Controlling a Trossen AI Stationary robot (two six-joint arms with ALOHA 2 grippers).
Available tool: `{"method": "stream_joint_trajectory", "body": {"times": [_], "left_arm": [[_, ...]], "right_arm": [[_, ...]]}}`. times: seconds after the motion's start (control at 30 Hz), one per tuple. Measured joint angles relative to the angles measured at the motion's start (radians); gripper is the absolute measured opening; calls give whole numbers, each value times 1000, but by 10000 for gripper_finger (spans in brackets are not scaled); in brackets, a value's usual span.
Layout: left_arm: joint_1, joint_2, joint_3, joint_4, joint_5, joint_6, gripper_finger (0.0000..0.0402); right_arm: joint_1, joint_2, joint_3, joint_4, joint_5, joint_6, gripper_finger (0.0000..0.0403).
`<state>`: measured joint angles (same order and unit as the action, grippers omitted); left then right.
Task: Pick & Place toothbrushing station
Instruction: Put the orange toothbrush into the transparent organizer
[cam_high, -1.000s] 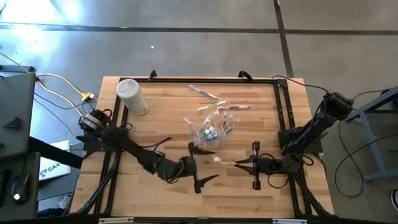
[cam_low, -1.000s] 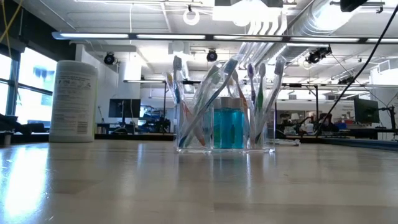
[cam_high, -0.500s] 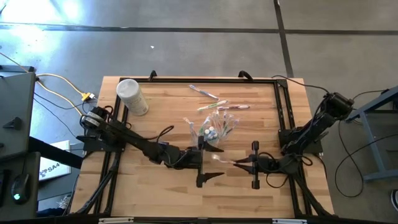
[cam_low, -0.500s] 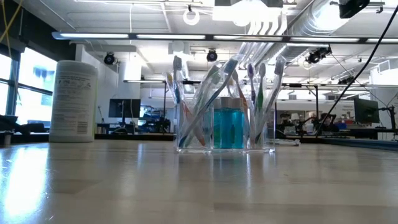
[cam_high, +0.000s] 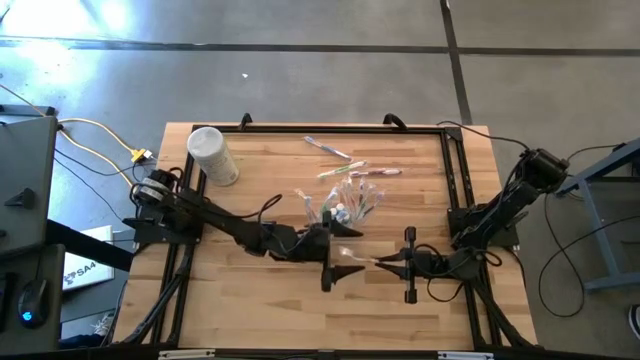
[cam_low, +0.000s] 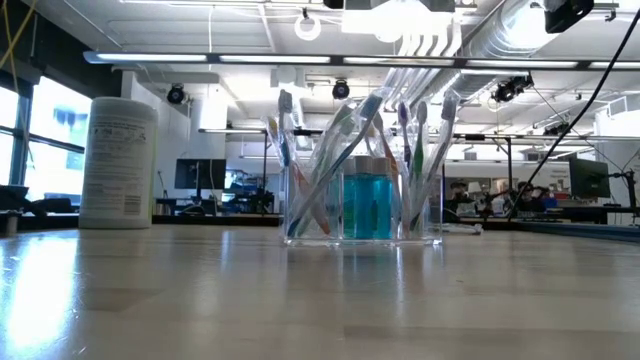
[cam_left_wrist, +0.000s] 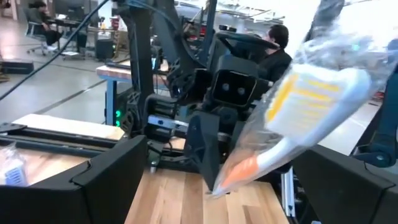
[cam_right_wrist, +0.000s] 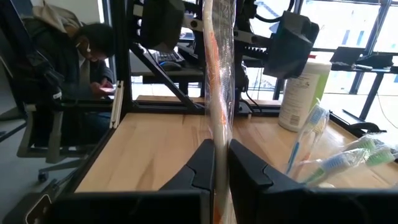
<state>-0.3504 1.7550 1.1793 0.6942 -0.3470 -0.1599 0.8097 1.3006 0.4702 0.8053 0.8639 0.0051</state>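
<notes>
The right claw (cam_high: 377, 262) was pinched shut on a wrapped toothbrush (cam_right_wrist: 219, 93) and held it near the front of the bench (cam_high: 250, 310), its arm reaching in from the right edge. The left claw (cam_high: 336, 258) stood wide open, fingers spread, facing the right one so that the free end of that wrapped toothbrush (cam_left_wrist: 298, 118) sat inside its gap. The toothbrushing station (cam_low: 360, 180), a clear plastic holder bristling with toothbrushes around a small blue bottle (cam_low: 365, 205), stood upright near the middle of the bench, just behind the left claw. A few more wrapped toothbrushes (cam_high: 345, 160) lay loose farther back, and a white cylindrical tub (cam_high: 212, 155) stood at the back left corner. Beyond the bench a person (cam_right_wrist: 87, 56) sat bent over something.
</notes>
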Motion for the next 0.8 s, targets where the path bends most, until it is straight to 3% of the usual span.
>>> {"method": "stream_joint_trajectory", "body": {"times": [0.13, 0.3, 0.8], "left_arm": [[-3, 0, 0, 18, 1, 20, 372], [-3, 16, 0, 17, 0, 25, 316], [-4, 65, 0, 91, 3, 76, 39]], "right_arm": [[-1, 0, 0, -14, 0, 2, 15], [-1, 0, 0, -16, 0, 1, 15], [-6, 0, 0, -58, 7, 33, 17]]}}
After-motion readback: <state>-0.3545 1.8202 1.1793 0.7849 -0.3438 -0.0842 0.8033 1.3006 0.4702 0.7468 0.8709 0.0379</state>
